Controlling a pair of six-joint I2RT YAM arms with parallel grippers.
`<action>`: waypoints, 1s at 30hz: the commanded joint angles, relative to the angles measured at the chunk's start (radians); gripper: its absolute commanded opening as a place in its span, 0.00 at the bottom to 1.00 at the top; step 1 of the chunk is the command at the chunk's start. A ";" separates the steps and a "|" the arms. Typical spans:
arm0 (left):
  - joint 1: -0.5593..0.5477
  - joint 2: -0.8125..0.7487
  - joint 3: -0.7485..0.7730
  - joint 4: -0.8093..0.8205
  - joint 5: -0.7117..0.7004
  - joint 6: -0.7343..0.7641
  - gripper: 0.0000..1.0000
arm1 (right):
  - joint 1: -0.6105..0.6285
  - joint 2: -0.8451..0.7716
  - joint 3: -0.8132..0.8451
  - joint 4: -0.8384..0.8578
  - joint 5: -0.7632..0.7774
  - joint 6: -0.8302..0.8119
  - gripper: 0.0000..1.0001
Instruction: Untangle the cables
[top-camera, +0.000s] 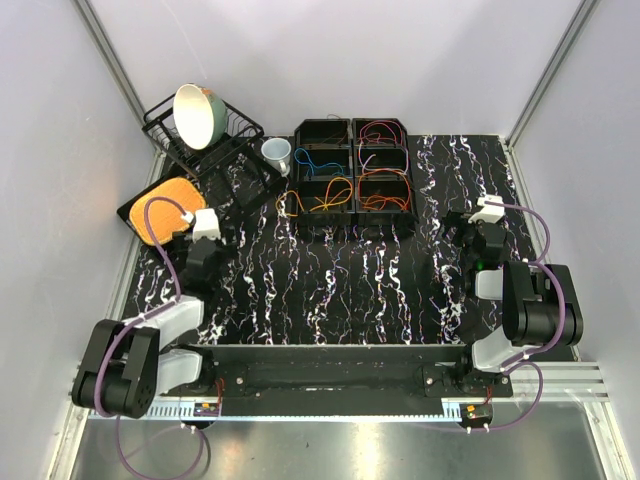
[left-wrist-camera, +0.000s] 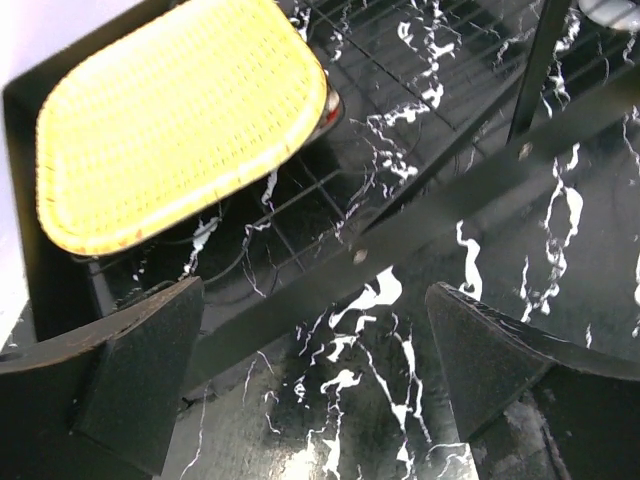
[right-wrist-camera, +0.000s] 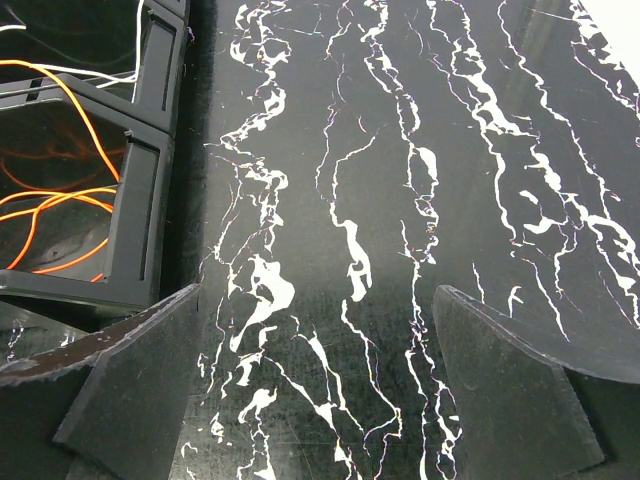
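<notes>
Cables mostly tucked in the black bins, arms low on either side

The cables (top-camera: 330, 193) (orange, red, blue, maybe some maroon at the back, hard to say from above) lie mostly looped in the compartments of the black bins (top-camera: 352, 150) at the far middle of the black, white-veined marble-look table (top-camera: 330, 290), with plain pale walls around. Left gripper (left-wrist-camera: 320, 370) hovers low near the yellow woven mat (left-wrist-camera: 180, 110), right gripper (right-wrist-camera: 320, 380) just beside the bin with orange wires. Both have fingers wide apart, nothing between them.

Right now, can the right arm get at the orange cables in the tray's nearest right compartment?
Probably yes. The orange cables lie in an open-topped compartment just left of the open jaws of the right arm; only the tray wall stands between.
</notes>
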 joint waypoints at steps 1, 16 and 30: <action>0.028 0.045 -0.045 0.362 0.160 0.055 0.99 | -0.002 0.002 0.000 0.061 -0.013 0.004 1.00; 0.130 0.206 -0.055 0.512 0.314 0.017 0.99 | -0.002 0.002 0.000 0.059 -0.014 0.005 1.00; 0.129 0.204 -0.055 0.517 0.314 0.017 0.99 | -0.003 0.003 0.001 0.056 -0.013 0.005 1.00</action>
